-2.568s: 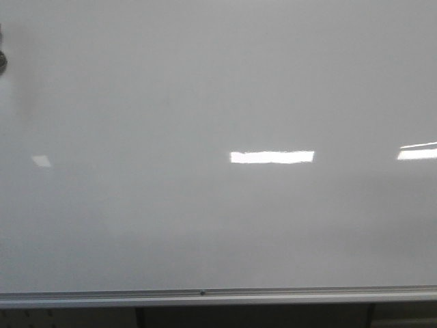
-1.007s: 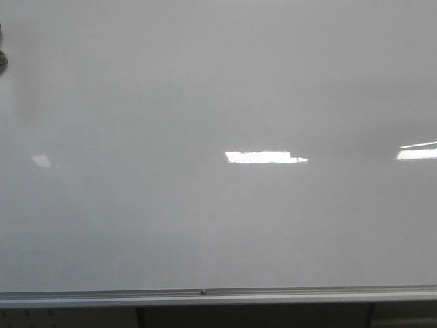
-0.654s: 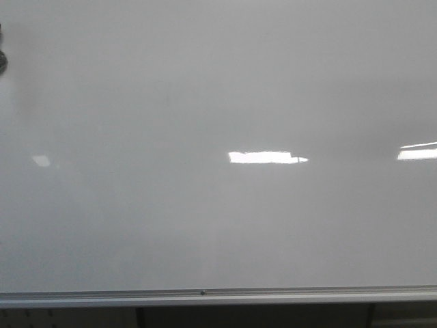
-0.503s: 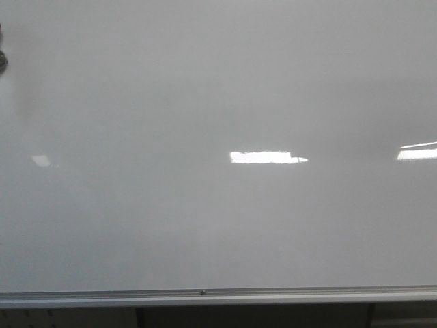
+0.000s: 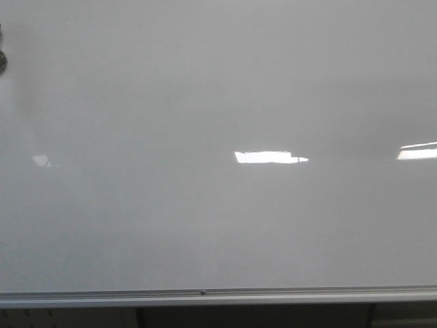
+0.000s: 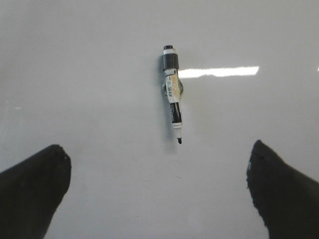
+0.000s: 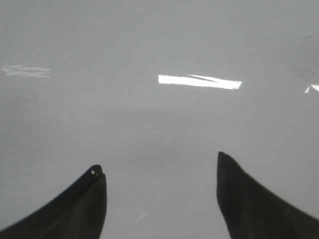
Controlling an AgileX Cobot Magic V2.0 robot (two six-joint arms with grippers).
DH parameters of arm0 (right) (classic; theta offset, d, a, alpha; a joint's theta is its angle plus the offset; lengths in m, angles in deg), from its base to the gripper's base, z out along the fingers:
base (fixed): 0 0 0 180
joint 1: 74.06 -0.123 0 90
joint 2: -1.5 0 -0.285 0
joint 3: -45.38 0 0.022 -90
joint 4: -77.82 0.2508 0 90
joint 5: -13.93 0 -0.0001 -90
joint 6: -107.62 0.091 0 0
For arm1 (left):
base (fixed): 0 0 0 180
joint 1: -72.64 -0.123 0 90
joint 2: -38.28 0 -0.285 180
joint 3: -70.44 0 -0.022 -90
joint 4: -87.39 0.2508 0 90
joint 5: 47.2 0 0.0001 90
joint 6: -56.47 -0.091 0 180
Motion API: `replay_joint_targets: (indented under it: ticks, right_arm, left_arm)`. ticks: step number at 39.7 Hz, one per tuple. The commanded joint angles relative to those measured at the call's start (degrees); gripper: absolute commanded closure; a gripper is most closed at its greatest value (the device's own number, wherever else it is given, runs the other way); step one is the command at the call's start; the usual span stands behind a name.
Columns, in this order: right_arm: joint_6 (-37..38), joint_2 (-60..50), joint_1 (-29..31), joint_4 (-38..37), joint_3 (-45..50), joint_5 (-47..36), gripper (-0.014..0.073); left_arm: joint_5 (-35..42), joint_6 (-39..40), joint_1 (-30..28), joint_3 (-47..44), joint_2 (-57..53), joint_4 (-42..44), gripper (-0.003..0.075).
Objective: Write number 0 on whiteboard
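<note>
The whiteboard (image 5: 218, 102) stood blank, no 0 drawn yet, and with both my left gripper (image 6: 157, 191) and right gripper (image 7: 162, 199) spread empty, I judged the marker (image 6: 172, 92) on the board needed grasping first.

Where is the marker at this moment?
In the left wrist view, the marker sits on the whiteboard ahead of the open left gripper, beside a bright reflection.

My left gripper (image 6: 158, 186) and right gripper (image 7: 162, 196) show only dark fingertips, cut off by the frame. Near the whiteboard (image 5: 218, 89), a dark object (image 5: 2, 60) is mostly cropped.
</note>
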Motion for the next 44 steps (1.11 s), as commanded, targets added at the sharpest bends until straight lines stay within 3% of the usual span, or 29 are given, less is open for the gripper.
replay_joint_targets:
  ticks: [1, 23, 44]
  right_arm:
    - [-0.2, 0.9, -0.2, 0.0, -2.1, -4.2, 0.0095]
    - [-0.2, 0.9, -0.2, 0.0, -2.1, -4.2, 0.0095]
    - [-0.2, 0.9, -0.2, 0.0, -2.1, -4.2, 0.0095]
  left_arm:
    - [4.8, 0.1, 1.7, 5.0, 7.7, -0.7, 0.0029]
    - [5.8, 0.1, 3.2, 24.4, 45.2, -3.5, 0.0029]
    - [6.0, 0.1, 3.1, 33.4, 58.5, -4.6, 0.005]
